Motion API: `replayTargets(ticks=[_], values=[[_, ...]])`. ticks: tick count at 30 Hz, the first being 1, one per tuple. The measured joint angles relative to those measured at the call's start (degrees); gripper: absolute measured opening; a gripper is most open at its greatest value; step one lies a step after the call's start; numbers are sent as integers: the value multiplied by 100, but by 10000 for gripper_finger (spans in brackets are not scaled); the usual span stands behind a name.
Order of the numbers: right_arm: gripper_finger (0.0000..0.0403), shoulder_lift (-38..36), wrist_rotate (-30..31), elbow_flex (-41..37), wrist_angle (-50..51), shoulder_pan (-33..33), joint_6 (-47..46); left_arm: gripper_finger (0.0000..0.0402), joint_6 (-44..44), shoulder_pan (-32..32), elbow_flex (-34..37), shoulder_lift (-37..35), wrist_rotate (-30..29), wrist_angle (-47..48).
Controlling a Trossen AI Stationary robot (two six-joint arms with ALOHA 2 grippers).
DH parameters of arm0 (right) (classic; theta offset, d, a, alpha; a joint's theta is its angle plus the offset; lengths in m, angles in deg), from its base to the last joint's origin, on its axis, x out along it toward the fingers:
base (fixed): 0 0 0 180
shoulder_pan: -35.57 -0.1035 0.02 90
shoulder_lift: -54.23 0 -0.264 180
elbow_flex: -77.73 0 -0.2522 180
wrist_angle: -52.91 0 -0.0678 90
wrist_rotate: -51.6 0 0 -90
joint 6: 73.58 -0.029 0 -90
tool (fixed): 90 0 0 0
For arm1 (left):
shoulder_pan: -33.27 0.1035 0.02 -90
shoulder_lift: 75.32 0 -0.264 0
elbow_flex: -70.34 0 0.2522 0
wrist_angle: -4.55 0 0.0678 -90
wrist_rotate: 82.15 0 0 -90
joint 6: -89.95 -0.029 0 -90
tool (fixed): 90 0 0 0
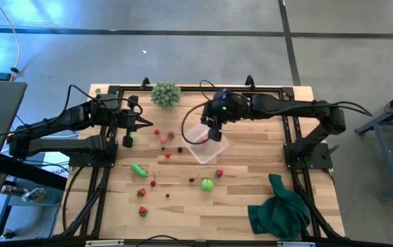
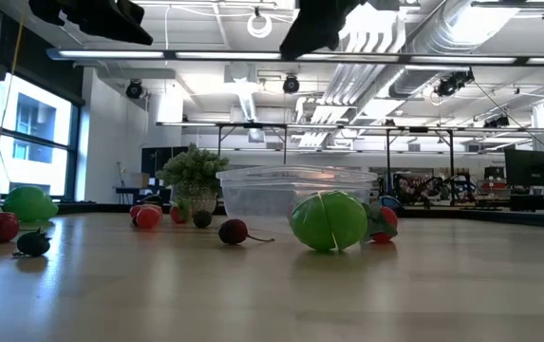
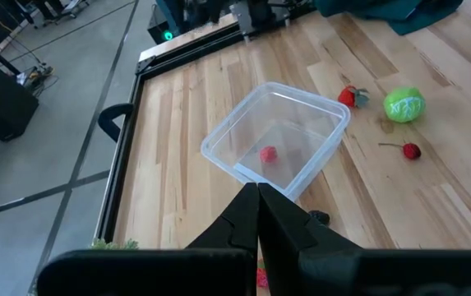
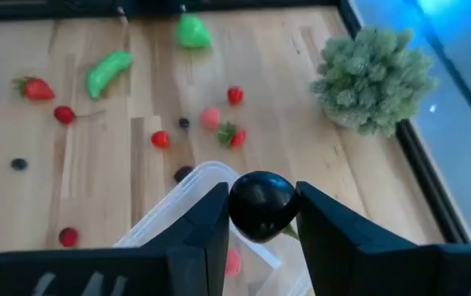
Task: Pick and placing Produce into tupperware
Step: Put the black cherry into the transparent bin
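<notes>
Dark and glossy, a round piece of produce point(image 4: 261, 205) sits clamped between my right gripper point(image 4: 260, 215) fingers, directly above the clear tupperware point(image 4: 187, 215), which holds one red berry point(image 3: 268, 154). Farther off, my left gripper point(image 3: 257, 215) hangs pinched together, empty.

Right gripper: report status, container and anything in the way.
Right gripper shut on a dark round piece, above the tupperware. Left gripper shut, empty, waiting at table's left. One red piece inside tupperware. Nothing blocks the drop.
</notes>
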Motion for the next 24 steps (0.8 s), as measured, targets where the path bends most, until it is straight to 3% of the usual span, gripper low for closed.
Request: replayTargets(ticks=[5, 10, 24], values=[[108, 871, -522, 15, 125, 223, 0, 1, 1, 2, 0, 0, -1, 2], [108, 1606, -610, 13, 340, 304, 24, 1, 0, 0, 0, 0, -2, 2], [108, 2442, -671, 15, 297, 498, 33, 1, 0, 0, 0, 0, -2, 0]])
